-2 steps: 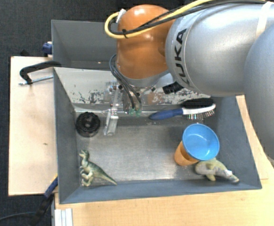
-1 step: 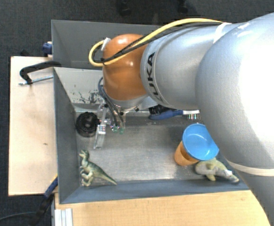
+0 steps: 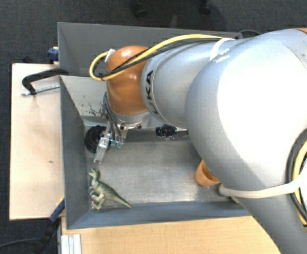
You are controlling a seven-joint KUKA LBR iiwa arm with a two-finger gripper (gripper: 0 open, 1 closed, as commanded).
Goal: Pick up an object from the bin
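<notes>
Over the left part of the floor of the grey metal bin (image 3: 71, 157), the gripper (image 3: 104, 146) is seen pointing down and slightly toward the left wall. It is carried by the large silver arm (image 3: 238, 105), which is stretched in from the right and by which much of the bin's right half is covered. An orange cover (image 3: 126, 86) is fitted at the wrist, and a yellow cable (image 3: 142, 49) is looped over it along the arm.

Whether the jaws are set wide or narrow cannot be told, as the tip is viewed edge-on against the floor.

A black round object (image 3: 92, 137) is found just beside the gripper, on its left, near the far-left corner of the floor; whether the two touch cannot be made out. A green toy dinosaur (image 3: 103, 192) is laid in the near-left corner, its tail pointed to the right along the near wall, its head close to the gripper's tip. A small black piece (image 3: 166, 132) is placed against the foot of the far wall, to the right of the gripper. An orange object (image 3: 205, 174) is partly hidden beneath the arm near the middle of the near side.
</notes>
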